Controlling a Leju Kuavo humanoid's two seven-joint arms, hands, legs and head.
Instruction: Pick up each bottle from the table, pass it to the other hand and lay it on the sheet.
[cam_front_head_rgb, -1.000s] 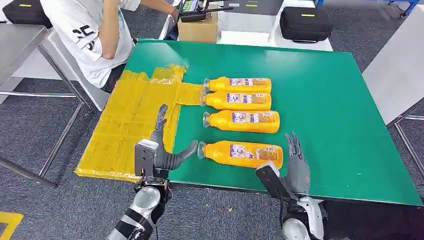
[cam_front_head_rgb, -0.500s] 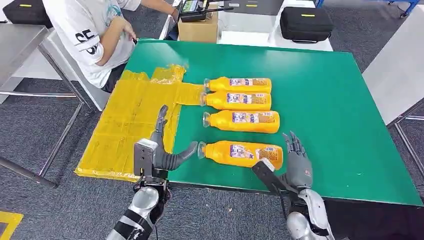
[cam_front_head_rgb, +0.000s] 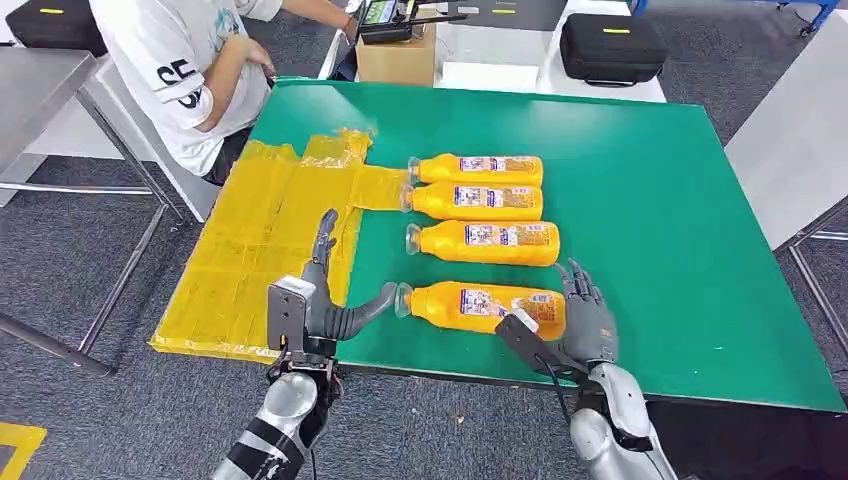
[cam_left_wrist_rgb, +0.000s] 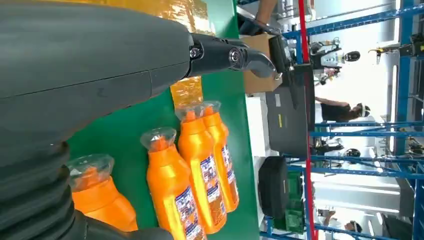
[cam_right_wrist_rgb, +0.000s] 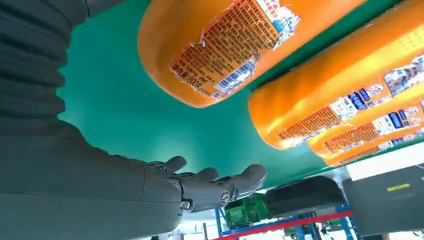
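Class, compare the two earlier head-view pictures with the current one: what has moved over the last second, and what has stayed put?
The right hand has moved in toward the base end of the nearest bottle, open and holding nothing. The person at the far left corner shifted an arm. The left hand stays open beside that bottle's cap, and all four bottles and the yellow sheet lie where they were.

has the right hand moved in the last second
Yes. The right hand has crept forward and left toward the base of the nearest bottle, which lies unmoved.
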